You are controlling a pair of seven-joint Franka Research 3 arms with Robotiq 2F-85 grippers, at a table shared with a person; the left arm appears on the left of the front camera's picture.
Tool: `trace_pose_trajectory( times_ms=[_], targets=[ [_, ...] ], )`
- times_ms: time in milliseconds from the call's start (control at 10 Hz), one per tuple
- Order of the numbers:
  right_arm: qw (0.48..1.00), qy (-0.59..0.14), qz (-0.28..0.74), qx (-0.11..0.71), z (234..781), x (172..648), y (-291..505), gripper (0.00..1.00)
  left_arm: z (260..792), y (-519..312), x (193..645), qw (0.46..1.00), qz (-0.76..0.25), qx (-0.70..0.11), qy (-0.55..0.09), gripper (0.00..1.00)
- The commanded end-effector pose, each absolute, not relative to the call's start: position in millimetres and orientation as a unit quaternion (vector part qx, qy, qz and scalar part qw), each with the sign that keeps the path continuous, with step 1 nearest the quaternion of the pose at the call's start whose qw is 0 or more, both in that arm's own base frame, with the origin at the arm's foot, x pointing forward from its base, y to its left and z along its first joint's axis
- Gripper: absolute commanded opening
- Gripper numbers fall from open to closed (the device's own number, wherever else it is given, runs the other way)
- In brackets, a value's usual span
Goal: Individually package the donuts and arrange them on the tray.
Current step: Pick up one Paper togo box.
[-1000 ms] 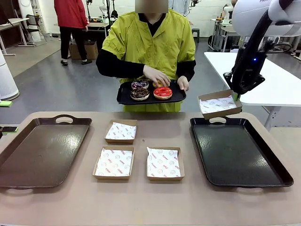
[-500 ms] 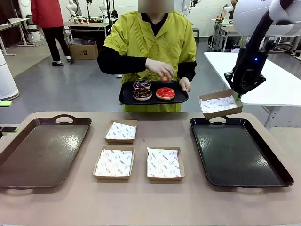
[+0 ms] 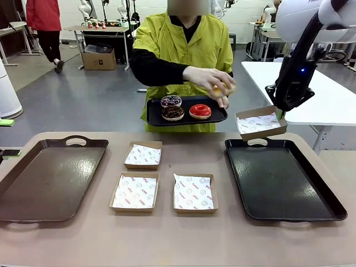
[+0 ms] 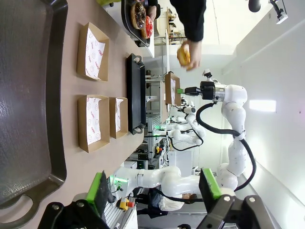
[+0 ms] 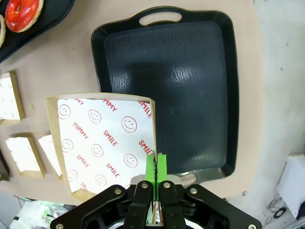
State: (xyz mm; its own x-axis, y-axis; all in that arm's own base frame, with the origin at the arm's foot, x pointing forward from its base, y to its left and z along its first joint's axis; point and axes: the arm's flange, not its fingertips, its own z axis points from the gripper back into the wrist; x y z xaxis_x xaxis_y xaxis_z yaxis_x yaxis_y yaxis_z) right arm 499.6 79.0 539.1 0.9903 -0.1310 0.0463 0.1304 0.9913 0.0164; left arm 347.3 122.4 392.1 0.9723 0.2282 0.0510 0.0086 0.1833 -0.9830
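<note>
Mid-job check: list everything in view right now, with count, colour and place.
Donuts: four; red, chocolate and drizzled on the person's small tray, yellow in the person's hand.
Boxes: four, brown, white-lined; three on the table, one in the right claw, above the black tray's far end.
Big trays: two; brown at table left, black at table right.
Table: one, tan.
Person: one, yellow-green top, far side; hand holds the yellow donut in the air.
Left claw: open, holding nothing.
Right claw: shut on a box edge.
</note>
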Motion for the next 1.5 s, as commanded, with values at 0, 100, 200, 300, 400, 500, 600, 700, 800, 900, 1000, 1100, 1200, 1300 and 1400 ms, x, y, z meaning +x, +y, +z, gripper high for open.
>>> trace_pose_trajectory(
  times_ms=[0,100,200,300,400,500,600,700,800,900,1000,1100,1200,1300,1400],
  targets=[
    [0.998,-0.025,-0.065,0.006,540.6,499.8,77.7,0.00,393.5,121.8,347.4,0.758,0.073,-0.640,-0.102,1.00],
    [0.998,-0.025,-0.065,0.006,540.6,499.8,77.7,0.00,393.5,121.8,347.4,0.758,0.073,-0.640,-0.102,1.00],
    [0.998,-0.025,-0.065,0.006,540.6,499.8,77.7,0.00,393.5,121.8,347.4,0.758,0.073,-0.640,-0.102,1.00],
    [0.998,-0.025,-0.065,0.006,540.6,499.8,77.7,0.00,393.5,121.8,347.4,0.758,0.073,-0.640,-0.102,1.00],
    [0.998,-0.025,-0.065,0.006,540.6,499.8,77.7,0.00,393.5,121.8,347.4,0.758,0.073,-0.640,-0.102,1.00],
    [0.998,-0.025,-0.065,0.006,540.6,499.8,77.7,0.00,393.5,121.8,347.4,0.758,0.073,-0.640,-0.102,1.00],
    [0.998,-0.025,-0.065,0.006,540.6,499.8,77.7,0.00,393.5,121.8,347.4,0.758,0.073,-0.640,-0.102,1.00],
    [0.998,-0.025,-0.065,0.006,540.6,499.8,77.7,0.00,393.5,121.8,347.4,0.758,0.073,-0.640,-0.102,1.00],
    [0.998,-0.025,-0.065,0.006,540.6,499.8,77.7,0.00,393.5,121.8,347.4,0.758,0.073,-0.640,-0.102,1.00],
    [0.998,-0.025,-0.065,0.006,540.6,499.8,77.7,0.00,393.5,121.8,347.4,0.758,0.073,-0.640,-0.102,1.00],
    [0.998,-0.025,-0.065,0.006,540.6,499.8,77.7,0.00,393.5,121.8,347.4,0.758,0.073,-0.640,-0.102,1.00],
    [0.998,-0.025,-0.065,0.006,540.6,499.8,77.7,0.00,393.5,121.8,347.4,0.758,0.073,-0.640,-0.102,1.00],
    [0.998,-0.025,-0.065,0.006,540.6,499.8,77.7,0.00,393.5,121.8,347.4,0.758,0.073,-0.640,-0.102,1.00],
    [0.998,-0.025,-0.065,0.006,540.6,499.8,77.7,0.00,393.5,121.8,347.4,0.758,0.073,-0.640,-0.102,1.00],
    [0.998,-0.025,-0.065,0.006,540.6,499.8,77.7,0.00,393.5,121.8,347.4,0.758,0.073,-0.640,-0.102,1.00]
  ],
)
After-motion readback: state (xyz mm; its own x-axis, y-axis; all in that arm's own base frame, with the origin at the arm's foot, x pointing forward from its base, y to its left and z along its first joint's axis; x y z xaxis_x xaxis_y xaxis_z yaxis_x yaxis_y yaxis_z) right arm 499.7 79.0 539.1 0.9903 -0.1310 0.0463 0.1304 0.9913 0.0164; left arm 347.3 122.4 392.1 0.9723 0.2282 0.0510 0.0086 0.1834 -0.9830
